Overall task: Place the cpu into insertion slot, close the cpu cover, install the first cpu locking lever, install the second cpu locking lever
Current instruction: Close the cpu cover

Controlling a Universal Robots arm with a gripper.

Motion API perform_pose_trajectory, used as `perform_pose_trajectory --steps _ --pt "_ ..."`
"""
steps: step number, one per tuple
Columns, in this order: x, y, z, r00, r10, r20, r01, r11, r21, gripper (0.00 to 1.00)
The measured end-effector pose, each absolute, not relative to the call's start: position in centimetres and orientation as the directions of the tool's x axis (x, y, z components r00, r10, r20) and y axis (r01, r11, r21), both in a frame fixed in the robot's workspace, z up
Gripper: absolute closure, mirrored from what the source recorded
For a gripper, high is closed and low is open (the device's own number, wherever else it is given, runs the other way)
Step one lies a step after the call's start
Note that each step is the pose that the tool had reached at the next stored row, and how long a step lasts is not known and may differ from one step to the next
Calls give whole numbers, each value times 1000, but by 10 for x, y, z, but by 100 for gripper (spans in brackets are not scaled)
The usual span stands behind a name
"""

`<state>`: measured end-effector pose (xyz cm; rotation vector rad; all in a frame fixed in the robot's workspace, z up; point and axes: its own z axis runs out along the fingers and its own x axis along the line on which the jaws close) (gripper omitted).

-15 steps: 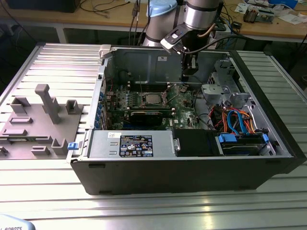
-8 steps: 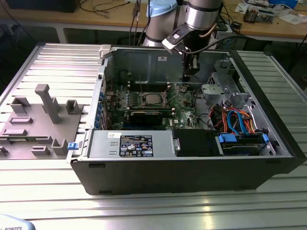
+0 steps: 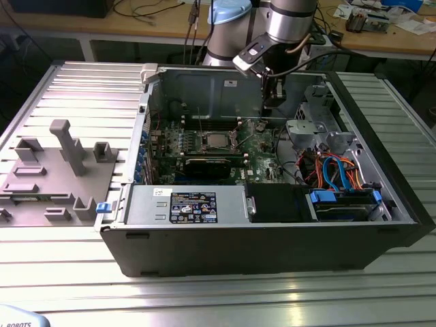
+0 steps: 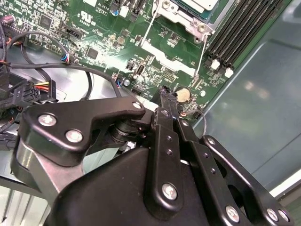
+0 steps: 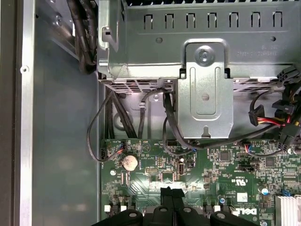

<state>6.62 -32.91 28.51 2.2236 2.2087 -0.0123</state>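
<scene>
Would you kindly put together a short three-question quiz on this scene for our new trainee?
1. Which round part lies nearest the gripper? A) coin cell battery B) cooling fan C) castor wheel
2. True or false: the cpu sits on the green motherboard, apart from the gripper.
3. Fill in: the jaws are ____.
Key: 1 A; 2 true; 3 shut.

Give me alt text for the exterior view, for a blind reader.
A robot arm reaches into an open computer case on a metal table, its hand above the green circuit board. The silver cpu lies at the board's middle.
</scene>
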Motion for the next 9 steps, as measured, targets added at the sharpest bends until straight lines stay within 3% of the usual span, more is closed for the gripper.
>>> perform_pose_trajectory --steps 9 --pt "72 -329 284 7 1000 -11 1000 -7 0 89"
